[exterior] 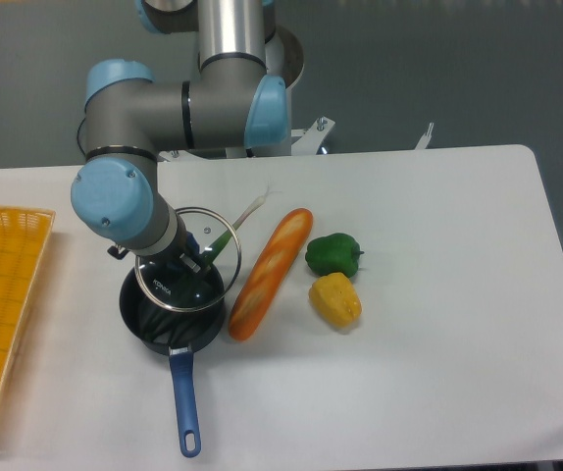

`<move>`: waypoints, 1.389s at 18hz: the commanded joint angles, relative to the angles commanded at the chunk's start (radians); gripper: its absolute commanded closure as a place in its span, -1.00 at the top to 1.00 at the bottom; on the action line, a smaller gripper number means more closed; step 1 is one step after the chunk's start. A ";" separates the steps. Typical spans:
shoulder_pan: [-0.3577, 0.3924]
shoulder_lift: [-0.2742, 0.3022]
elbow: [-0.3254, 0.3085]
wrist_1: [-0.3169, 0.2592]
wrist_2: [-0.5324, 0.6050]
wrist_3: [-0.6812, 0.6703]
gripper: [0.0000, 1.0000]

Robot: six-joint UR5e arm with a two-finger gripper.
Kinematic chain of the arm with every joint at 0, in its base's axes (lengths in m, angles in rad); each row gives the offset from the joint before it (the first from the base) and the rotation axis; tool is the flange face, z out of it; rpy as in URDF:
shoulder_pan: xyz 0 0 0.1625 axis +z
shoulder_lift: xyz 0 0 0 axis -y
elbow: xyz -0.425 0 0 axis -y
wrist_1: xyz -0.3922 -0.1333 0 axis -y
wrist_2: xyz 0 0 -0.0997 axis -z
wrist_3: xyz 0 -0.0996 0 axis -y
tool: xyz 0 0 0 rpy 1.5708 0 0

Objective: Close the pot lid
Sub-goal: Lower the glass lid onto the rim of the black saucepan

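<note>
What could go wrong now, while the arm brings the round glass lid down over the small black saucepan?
1. A green stalk sticks out of the small black saucepan past its rim; the round glass lid with a metal rim may land on it and sit tilted.
2. The lid seems offset toward the pan's upper right, so it could catch the rim.
3. The orange baguette-shaped loaf lies close and could get nudged.

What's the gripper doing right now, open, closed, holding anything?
Gripper: closed on the round glass pot lid with metal rim, holding it tilted just above the small black saucepan.
</note>
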 joint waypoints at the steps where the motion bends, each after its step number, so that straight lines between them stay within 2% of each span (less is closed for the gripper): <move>1: -0.002 -0.005 0.002 0.000 0.002 -0.002 -0.25; 5: -0.012 -0.011 0.002 0.017 0.002 -0.003 -0.25; 8: -0.026 -0.017 0.005 0.049 0.002 -0.025 -0.25; 11: -0.037 -0.051 0.003 0.101 0.002 -0.051 -0.25; 25: -0.046 -0.068 0.003 0.107 0.009 -0.057 -0.25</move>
